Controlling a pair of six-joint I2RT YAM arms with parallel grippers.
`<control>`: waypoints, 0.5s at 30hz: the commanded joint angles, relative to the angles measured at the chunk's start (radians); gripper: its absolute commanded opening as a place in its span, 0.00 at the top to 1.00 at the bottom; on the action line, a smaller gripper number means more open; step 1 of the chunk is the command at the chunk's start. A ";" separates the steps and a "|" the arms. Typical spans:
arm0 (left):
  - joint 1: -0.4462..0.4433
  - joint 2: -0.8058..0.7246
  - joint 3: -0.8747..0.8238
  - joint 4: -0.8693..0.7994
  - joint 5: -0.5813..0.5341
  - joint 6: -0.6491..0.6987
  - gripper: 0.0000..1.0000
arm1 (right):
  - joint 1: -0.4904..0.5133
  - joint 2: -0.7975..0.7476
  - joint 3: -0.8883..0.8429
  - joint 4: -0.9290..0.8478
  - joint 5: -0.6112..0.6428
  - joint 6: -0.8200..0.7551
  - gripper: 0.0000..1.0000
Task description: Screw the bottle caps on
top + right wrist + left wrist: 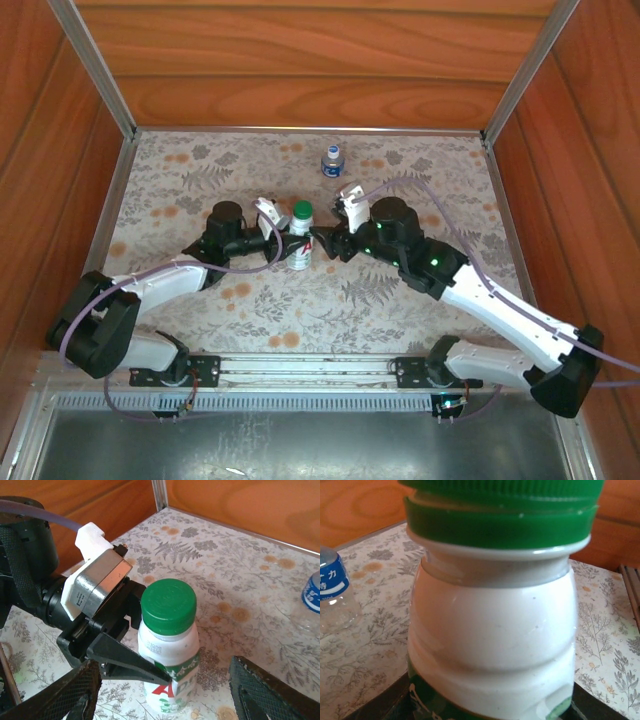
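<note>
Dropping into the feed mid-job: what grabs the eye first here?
The white bottle with its green cap stands in the middle of the table, clamped by the left hand. The right hand sits beside it, fingers open. A small clear bottle stands alone farther back.

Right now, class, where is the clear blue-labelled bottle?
In the top view the clear bottle stands alone near the far wall, just beyond and slightly right of the white bottle.

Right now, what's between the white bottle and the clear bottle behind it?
Nothing; in the overhead view, that stretch of flowered table cover between white bottle and clear bottle is bare.
</note>
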 commanded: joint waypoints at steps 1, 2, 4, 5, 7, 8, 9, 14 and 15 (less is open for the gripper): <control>0.005 0.002 0.022 0.014 0.035 -0.035 0.50 | -0.008 0.035 0.013 0.084 -0.028 -0.012 0.28; 0.005 -0.001 0.022 0.015 0.035 -0.035 0.50 | -0.009 0.048 0.012 0.096 -0.023 -0.009 0.28; 0.006 -0.005 0.020 0.015 0.036 -0.033 0.50 | -0.009 0.073 0.015 0.112 -0.006 0.002 0.29; 0.005 -0.005 0.019 0.015 0.035 -0.030 0.50 | -0.008 0.088 0.020 0.116 0.003 0.011 0.30; 0.005 -0.002 0.021 0.015 0.034 -0.025 0.50 | -0.009 0.115 0.029 0.126 0.024 0.028 0.31; 0.006 0.002 0.022 0.015 0.032 -0.023 0.50 | -0.008 0.129 0.034 0.133 0.023 0.032 0.32; 0.005 0.006 0.022 0.015 0.031 -0.023 0.50 | -0.008 0.143 0.036 0.141 0.010 0.034 0.32; 0.004 0.015 0.026 0.014 0.030 -0.022 0.50 | -0.008 0.201 0.045 0.188 -0.034 0.040 0.38; 0.004 0.015 0.025 0.015 0.030 -0.018 0.50 | -0.008 0.211 0.048 0.196 -0.035 0.042 0.39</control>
